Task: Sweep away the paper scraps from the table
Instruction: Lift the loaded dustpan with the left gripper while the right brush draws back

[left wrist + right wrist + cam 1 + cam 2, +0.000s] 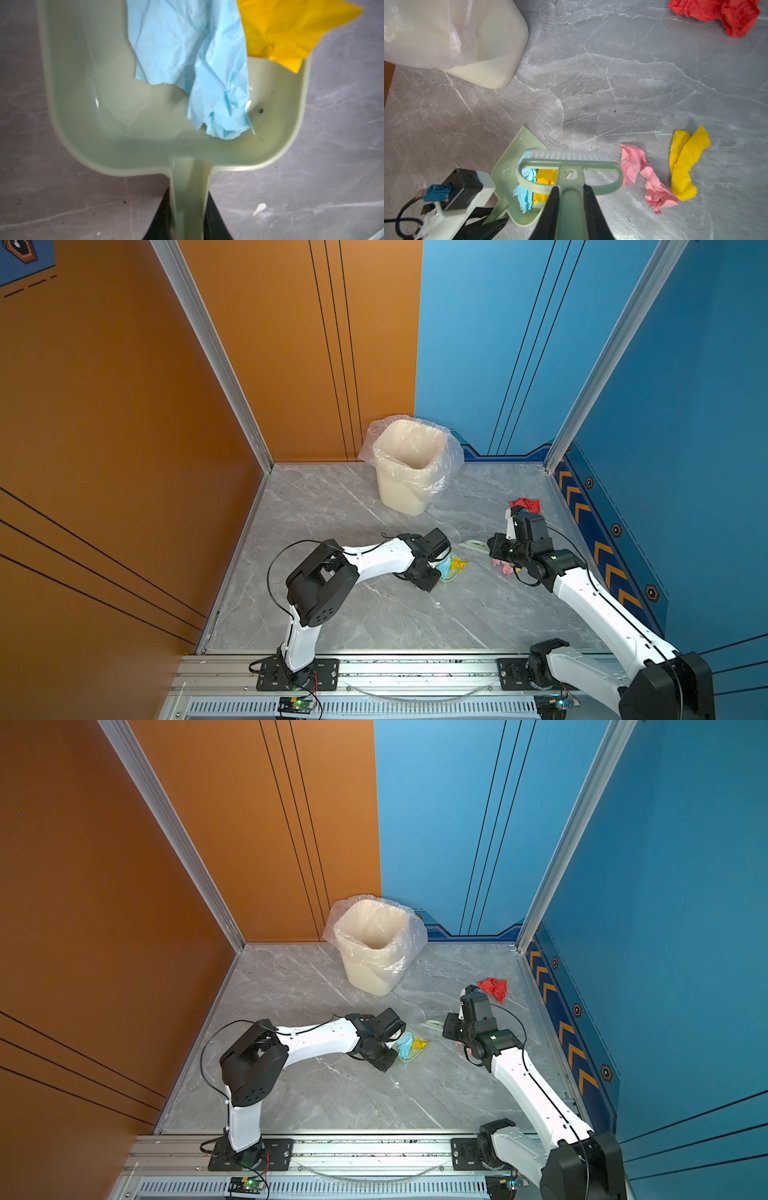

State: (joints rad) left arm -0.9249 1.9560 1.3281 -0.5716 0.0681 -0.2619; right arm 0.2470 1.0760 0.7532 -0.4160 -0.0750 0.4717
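Both jaws clamped tight, right gripper (572, 194) on the brush (569, 165) handle, left gripper (188, 209) on the dustpan (93, 128) handle, and in a top view the pink scrap (504, 568) lies on the table (374, 614) just right of the brush, dustpan to its left, right arm nearer.

this was a robotics lab test cell, not a lived-in room. printed orange panels (124, 406) and blue panels (685, 406) walled in a marble-patterned table (395, 614), framed by aluminium posts (212, 352). the left arm (374, 560) and right arm (602, 610), white and black, were bolted to an extruded rail (415, 672) at the front, with an exposed circuit board (296, 703) glowing green just below it.
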